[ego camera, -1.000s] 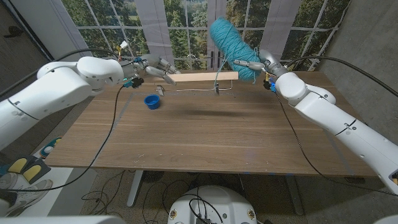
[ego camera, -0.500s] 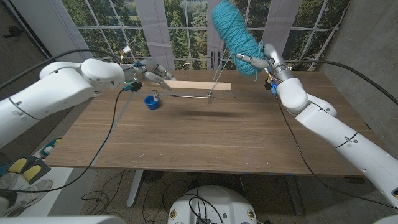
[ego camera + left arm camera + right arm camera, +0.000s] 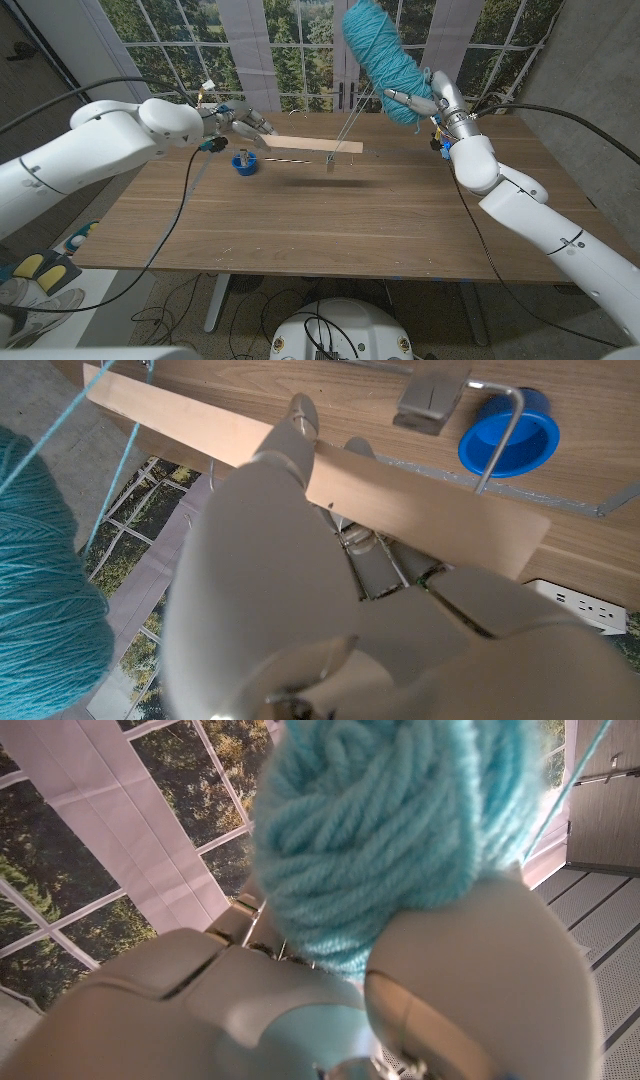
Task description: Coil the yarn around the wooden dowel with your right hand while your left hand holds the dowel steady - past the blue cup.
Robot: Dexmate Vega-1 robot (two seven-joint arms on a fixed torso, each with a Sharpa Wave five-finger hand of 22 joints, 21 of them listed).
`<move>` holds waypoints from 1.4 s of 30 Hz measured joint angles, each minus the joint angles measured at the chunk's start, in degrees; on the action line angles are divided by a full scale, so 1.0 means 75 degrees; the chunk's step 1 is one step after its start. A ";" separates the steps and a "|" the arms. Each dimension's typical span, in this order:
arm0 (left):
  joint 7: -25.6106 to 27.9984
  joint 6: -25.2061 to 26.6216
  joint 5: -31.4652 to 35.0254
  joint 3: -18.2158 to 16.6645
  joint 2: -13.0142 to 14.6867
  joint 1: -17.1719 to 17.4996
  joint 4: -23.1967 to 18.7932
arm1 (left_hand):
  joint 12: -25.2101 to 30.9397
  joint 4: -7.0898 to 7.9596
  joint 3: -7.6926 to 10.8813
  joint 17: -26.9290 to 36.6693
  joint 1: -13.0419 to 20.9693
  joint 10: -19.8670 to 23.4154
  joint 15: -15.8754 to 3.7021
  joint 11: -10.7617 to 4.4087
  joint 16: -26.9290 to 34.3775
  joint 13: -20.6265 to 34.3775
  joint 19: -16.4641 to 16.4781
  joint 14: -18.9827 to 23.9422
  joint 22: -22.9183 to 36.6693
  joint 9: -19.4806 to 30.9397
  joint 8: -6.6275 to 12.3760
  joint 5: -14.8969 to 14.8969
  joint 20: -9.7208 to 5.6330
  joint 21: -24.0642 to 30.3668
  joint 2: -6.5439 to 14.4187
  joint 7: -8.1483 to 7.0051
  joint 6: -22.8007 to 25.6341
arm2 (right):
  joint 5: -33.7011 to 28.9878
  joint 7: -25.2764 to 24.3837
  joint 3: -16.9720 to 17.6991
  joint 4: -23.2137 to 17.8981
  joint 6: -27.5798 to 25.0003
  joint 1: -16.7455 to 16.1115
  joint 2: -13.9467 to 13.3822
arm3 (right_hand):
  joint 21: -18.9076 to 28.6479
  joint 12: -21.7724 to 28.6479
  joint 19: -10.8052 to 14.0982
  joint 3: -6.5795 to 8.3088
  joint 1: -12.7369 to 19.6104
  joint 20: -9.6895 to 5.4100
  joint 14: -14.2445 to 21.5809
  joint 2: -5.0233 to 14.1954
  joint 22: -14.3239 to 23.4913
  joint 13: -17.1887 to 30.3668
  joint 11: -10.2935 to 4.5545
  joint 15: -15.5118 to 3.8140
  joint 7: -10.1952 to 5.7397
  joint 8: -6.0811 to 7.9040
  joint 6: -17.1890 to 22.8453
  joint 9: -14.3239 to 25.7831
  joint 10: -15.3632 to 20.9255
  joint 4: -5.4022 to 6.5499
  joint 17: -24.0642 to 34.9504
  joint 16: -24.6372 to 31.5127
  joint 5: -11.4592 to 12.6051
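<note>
The left hand (image 3: pixel 243 121) grips one end of the flat, pale wooden dowel (image 3: pixel 315 146), holding it level above the far side of the wooden table (image 3: pixel 320 220), just beyond the small round blue cup (image 3: pixel 244 162) standing on the tabletop. The right hand (image 3: pixel 425 100) holds the large skein of teal yarn (image 3: pixel 378 55) raised high above the table's far edge. Thin teal strands (image 3: pixel 350 118) slant down from the skein to the dowel's free end.
</note>
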 measured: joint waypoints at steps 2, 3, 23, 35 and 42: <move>0.0015 0.0068 0.0030 0.0011 0.0004 -0.0013 -0.0035 | 0.0000 0.0000 0.0000 0.0000 0.0000 0.0000 0.0000 0.0000 -0.0019 0.0000 0.0000 0.0000 0.0000 0.0001 0.0000 0.0000 0.0000 0.0000 0.0000 0.0000 0.0000 | -0.0053 -0.0001 0.0060 -0.0090 -0.0081 -0.0094 -0.0005 | 0.0000 0.0000 0.0000 0.0000 0.0000 0.0000 0.0000 0.0000 0.0000 0.0001 0.0000 0.0000 0.0000 0.0000 0.0000 -0.0003 0.0000 0.0000 0.0003 0.0000 0.0005; 0.0026 0.0121 0.0059 0.0029 0.0006 -0.0028 -0.0060 | 0.0000 0.0000 0.0000 0.0000 0.0000 0.0000 0.0000 0.0000 -0.0019 0.0000 0.0000 0.0000 0.0001 0.0002 0.0000 0.0000 0.0000 0.0000 0.0000 0.0000 0.0000 | -0.0076 0.0002 0.0074 -0.0118 -0.0133 -0.0117 -0.0010 | 0.0000 0.0000 0.0000 0.0001 0.0000 0.0000 0.0000 0.0000 0.0000 0.0001 0.0000 0.0000 0.0000 0.0000 0.0000 -0.0005 0.0000 0.0001 0.0003 0.0000 0.0038; 0.0381 0.1308 0.1084 0.0773 -0.0079 -0.0418 -0.0571 | -0.0057 -0.0031 0.0031 -0.0034 -0.0029 0.0000 0.0000 0.0000 -0.0048 -0.0057 -0.0013 0.0000 0.0014 -0.0004 -0.0003 -0.0001 0.0012 0.0000 0.0029 0.0029 -0.0029 | -0.0393 0.1358 -0.0506 -0.0922 -0.2748 0.0419 -0.0617 | 0.0000 -0.0051 -0.0001 -0.0014 0.0105 0.0000 0.0072 -0.0007 0.0001 0.0004 0.0030 0.0013 0.0029 -0.0011 0.0029 -0.0155 0.0030 0.0050 -0.0020 -0.0201 0.0051; 0.0472 0.1868 0.1867 0.1389 -0.0245 -0.0653 -0.0662 | -0.0117 -0.0092 0.0092 -0.0135 -0.0029 -0.0042 -0.0001 0.0043 -0.0050 -0.0146 -0.0014 0.0001 0.0012 0.0003 -0.0032 -0.0010 0.0013 0.0027 0.0029 0.0081 -0.0081 | -0.0478 0.2496 -0.1500 -0.1101 -0.4691 0.1390 -0.0942 | 0.0058 -0.0141 -0.0001 -0.0020 0.0110 0.0000 0.0139 -0.0012 0.0002 0.0116 0.0124 -0.0004 0.0070 -0.0037 0.0070 -0.0255 0.0127 -0.0044 -0.0224 -0.0201 0.0013; 0.0480 0.2047 0.2305 0.1760 -0.0357 -0.0770 -0.0632 | -0.0117 -0.0094 0.0094 -0.0141 -0.0030 -0.0082 -0.0015 0.0082 -0.0072 -0.0164 -0.0015 0.0015 0.0008 0.0003 -0.0034 -0.0042 0.0013 0.0029 0.0030 0.0081 -0.0081 | -0.0400 0.3118 -0.2215 -0.0976 -0.5483 0.2103 -0.1045 | 0.0177 -0.0238 0.0226 0.0068 0.0149 0.0227 0.0322 -0.0051 0.0002 0.0119 0.0249 -0.0066 0.0129 -0.0068 0.0290 -0.0364 0.0387 -0.0215 -0.0483 -0.0163 -0.0179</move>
